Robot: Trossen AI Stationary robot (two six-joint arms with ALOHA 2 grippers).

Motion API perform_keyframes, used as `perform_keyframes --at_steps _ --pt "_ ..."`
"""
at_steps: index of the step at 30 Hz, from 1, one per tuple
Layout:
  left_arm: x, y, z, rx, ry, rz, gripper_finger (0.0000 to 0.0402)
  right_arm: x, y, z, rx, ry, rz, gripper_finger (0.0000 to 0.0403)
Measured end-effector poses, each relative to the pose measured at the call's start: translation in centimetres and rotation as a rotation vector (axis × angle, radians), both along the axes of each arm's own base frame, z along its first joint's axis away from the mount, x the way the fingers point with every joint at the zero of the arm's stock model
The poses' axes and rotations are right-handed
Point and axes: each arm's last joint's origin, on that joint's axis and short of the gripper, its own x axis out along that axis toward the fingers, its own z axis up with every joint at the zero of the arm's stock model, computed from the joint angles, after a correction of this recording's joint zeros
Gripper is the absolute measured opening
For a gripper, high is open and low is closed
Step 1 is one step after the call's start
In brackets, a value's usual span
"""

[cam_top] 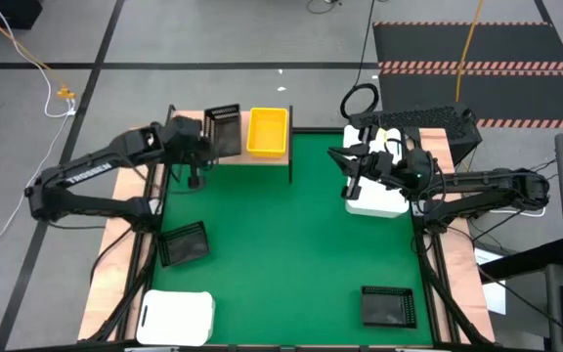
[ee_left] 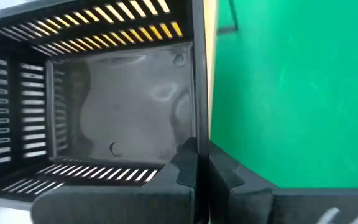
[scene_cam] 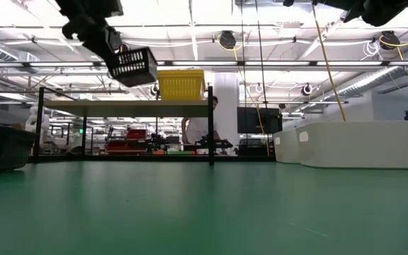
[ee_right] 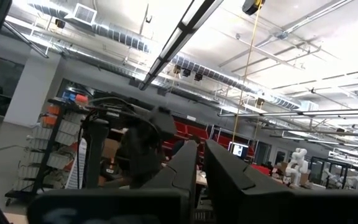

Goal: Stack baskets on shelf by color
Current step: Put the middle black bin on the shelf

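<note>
High view: the left gripper holds a black basket over the left part of the shelf, just beside a yellow basket that rests on the shelf's right part. The step in hand appears to be placing this black basket on the shelf; the next move calls for lowering it level onto the bare wood without nudging the yellow one. The right gripper waits above a white basket at the right table edge; two more black baskets and another white basket lie on the green mat. Low view: the held basket hangs tilted, above shelf height and not touching it. Left wrist view: the fingers are clamped together on the basket's near wall; its slotted sides and glossy floor are empty. Right wrist view: the right fingers point up at the ceiling, nearly together, gripping nothing.
</note>
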Motion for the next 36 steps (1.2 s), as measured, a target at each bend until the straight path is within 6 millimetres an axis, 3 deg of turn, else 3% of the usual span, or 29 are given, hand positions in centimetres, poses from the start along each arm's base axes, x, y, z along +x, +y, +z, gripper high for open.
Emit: perform_keyframes --at_steps 10,25,36 --pt "0.9 3.3 -2.6 -0.075 0.150 0.062 0.0005 0.0 0.0 0.0 0.000 0.001 0.000 0.0024" --pt "1.2 3.3 -2.8 -0.097 0.145 0.045 0.0009 0.1 0.0 -0.1 0.002 0.015 0.000 0.0024" --pt "1.3 3.4 -2.7 -0.082 0.128 0.060 0.0139 0.0 0.0 -0.1 -0.007 0.010 -0.006 0.0024"
